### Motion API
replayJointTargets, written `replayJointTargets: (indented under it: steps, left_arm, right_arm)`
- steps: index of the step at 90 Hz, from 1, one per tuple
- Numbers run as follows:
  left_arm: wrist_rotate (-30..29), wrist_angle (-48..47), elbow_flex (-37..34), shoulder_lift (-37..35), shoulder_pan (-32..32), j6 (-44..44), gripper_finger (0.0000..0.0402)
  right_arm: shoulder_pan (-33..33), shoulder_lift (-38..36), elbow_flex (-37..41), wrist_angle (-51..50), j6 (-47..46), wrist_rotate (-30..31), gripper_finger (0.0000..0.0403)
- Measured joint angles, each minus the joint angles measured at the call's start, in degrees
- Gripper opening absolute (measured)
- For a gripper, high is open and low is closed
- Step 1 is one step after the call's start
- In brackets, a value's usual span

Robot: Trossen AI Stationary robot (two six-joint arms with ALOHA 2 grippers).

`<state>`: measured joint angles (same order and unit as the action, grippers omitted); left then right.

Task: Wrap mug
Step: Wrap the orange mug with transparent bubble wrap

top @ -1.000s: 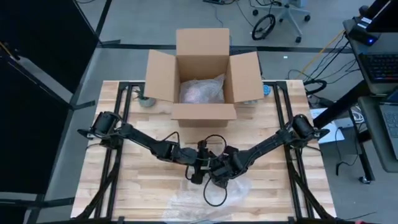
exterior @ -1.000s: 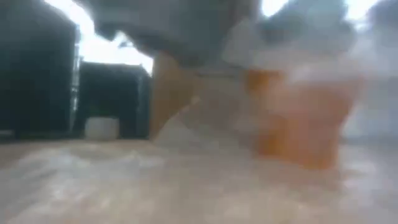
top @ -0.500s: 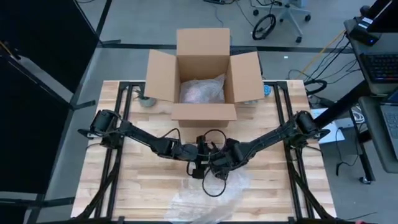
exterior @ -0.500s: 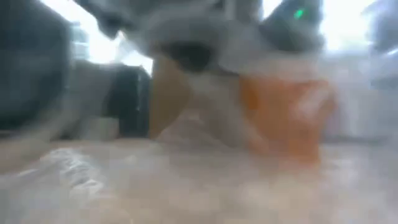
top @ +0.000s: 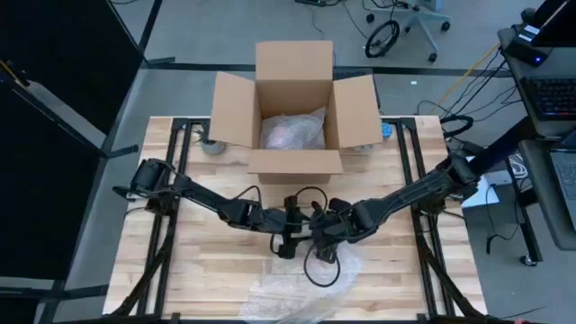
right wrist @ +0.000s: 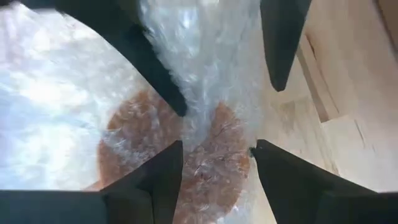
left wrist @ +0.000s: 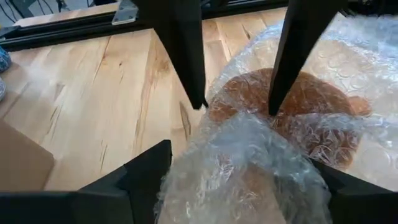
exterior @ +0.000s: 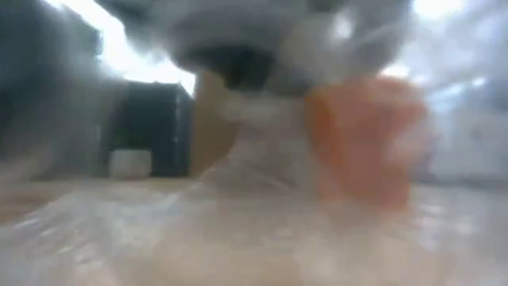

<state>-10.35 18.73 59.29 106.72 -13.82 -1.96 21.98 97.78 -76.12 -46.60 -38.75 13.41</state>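
Near the tabletop's middle, the left gripper (left wrist: 236,109) and right gripper (right wrist: 217,165), both spread wide, straddle the bubble-wrapped orange mug (left wrist: 305,112), while the open cardboard box (top: 294,112) at the back edge holds a bubble-wrap bundle (top: 292,130).

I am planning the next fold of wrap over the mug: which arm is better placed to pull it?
Left, probably: the left gripper already has bubble wrap bunched between its open fingers over the mug. The right gripper straddles only a narrow strip.
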Motion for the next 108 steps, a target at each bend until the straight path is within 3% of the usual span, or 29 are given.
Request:
replayJointTargets:
  steps: [30, 47, 82, 108]
  left_arm:
    - [0.46, -0.21, -0.01, -0.04, -0.04, 0.06, 0.0238]
    - [0.33, 0.54, 0.05, -0.07, -0.34, 0.15, 0.0238]
    - [0.80, 0.21, 2.88, 0.16, -0.94, 0.09, 0.0238]
    - [1.58, 3.64, 3.30, 5.54, -0.87, 3.75, 0.0238]
  right_arm:
    - [0.76, 5.51, -0.21, 3.42, -0.56, 6.99, 0.0185]
    - [1.91, 10.23, -0.15, 2.05, -2.91, 6.35, 0.0185]
    - [2.47, 11.45, -0.17, 2.14, -2.67, 5.93, 0.0185]
    - [2.54, 11.52, -0.10, 2.20, -2.48, 5.57, 0.0185]
